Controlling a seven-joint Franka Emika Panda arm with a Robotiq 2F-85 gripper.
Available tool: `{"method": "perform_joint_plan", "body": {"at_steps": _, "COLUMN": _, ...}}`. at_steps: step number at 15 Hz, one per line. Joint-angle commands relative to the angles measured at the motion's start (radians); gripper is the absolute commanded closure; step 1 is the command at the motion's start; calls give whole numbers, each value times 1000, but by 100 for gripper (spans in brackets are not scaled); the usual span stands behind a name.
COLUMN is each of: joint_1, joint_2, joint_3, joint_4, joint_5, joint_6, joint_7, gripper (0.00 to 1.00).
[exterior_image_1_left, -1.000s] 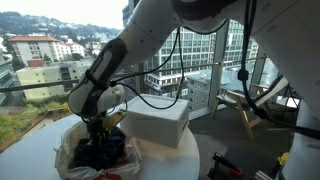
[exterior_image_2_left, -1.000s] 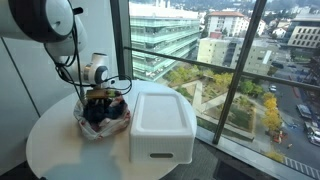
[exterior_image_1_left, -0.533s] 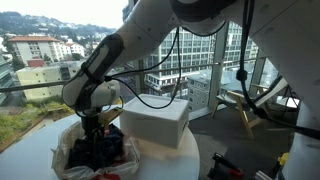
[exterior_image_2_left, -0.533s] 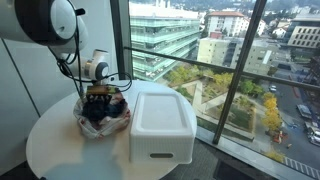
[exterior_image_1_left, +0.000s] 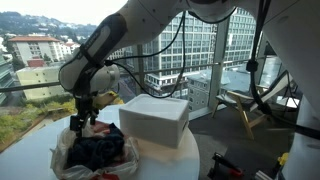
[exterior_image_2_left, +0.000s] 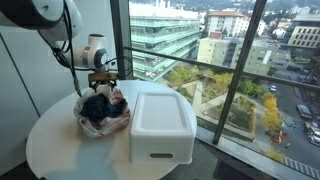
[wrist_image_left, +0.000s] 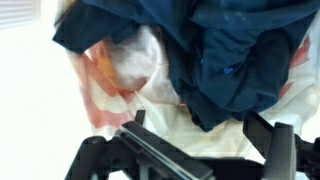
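The dark blue cloth (wrist_image_left: 230, 60) is lying bunched inside a white plastic bag (wrist_image_left: 130, 70) with orange-red markings. The bag is sitting open on the round white table (exterior_image_2_left: 55, 150), near the table's window-side edge. In both exterior views the cloth (exterior_image_1_left: 100, 150) (exterior_image_2_left: 97, 108) is filling the middle of the bag and rising above its rim.

The gripper (exterior_image_2_left: 103, 82) is hanging over the bag's rim beside the cloth, apart from it. In the wrist view the gripper (wrist_image_left: 195, 122) is showing its two fingers (wrist_image_left: 268, 145) spread wide, released, with nothing between them.

A white lidded box (exterior_image_1_left: 155, 120) is standing just beside the bag on the same table. Large window panes (exterior_image_2_left: 215, 70) are running behind the table.
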Motion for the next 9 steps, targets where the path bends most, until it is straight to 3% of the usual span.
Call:
{"method": "perform_joint_plan", "body": {"at_steps": 1, "joint_1": 77, "joint_2": -32, "joint_3": -123, "joint_4": -60, "joint_5": -144, "joint_6": 147, "joint_7": 121, "gripper": 0}}
{"method": "perform_joint_plan", "body": {"at_steps": 9, "joint_1": 211, "joint_2": 21, "joint_3": -307, "joint_4": -94, "joint_5": -371, "joint_6": 313, "joint_7": 348, "gripper": 0}}
